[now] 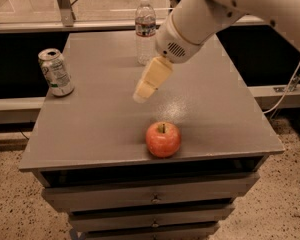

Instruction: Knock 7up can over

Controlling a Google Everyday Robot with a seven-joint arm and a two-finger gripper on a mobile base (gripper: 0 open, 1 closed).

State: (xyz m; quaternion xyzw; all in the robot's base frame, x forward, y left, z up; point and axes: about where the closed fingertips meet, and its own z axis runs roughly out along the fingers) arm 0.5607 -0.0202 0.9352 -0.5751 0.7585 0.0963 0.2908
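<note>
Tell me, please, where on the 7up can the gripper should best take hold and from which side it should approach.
Grip the 7up can around the middle of its round body. It stands upright by the table's edge, so I would come in level from the table's middle, where the gripper hovers beyond the apple; the water bottle stands off that path.

The can (56,72) stands upright on its base near the left edge of the bench (100,129), toward the far side. Its body is white-silver with green markings, and its silver top faces up with the rim showing. Nothing touches it. The gripper (142,94) hangs above the middle of the bench, well apart from the can, to its right.
</note>
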